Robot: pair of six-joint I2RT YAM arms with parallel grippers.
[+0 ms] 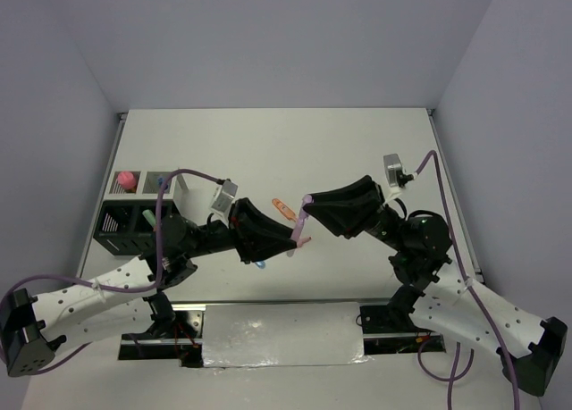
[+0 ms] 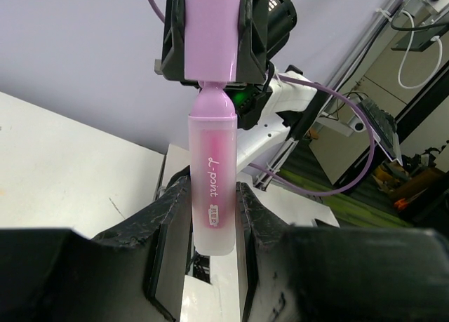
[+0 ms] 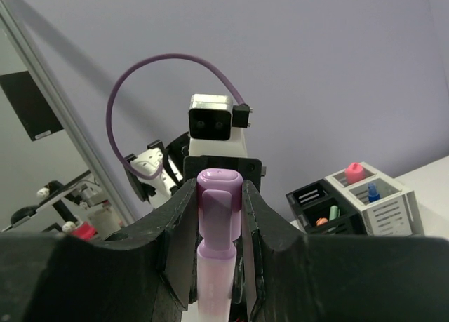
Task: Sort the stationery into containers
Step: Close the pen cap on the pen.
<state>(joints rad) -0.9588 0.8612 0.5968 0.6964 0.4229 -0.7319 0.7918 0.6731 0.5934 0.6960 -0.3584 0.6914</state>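
You're in a robotics lab: a white table (image 1: 268, 151) boxed by plain grey walls (image 1: 286, 44), purple cabling (image 3: 175, 56) looping between rigs.

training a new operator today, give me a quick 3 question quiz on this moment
1. True or false: only the left claw grips the purple highlighter.
2. Which part does the right claw clamp? A) the cap B) the clear barrel C) nothing
3. Fill in: in the top view, the organizer sits on the ___ side.

Key: 1 false, both claws grip it. 2 A. 3 left.
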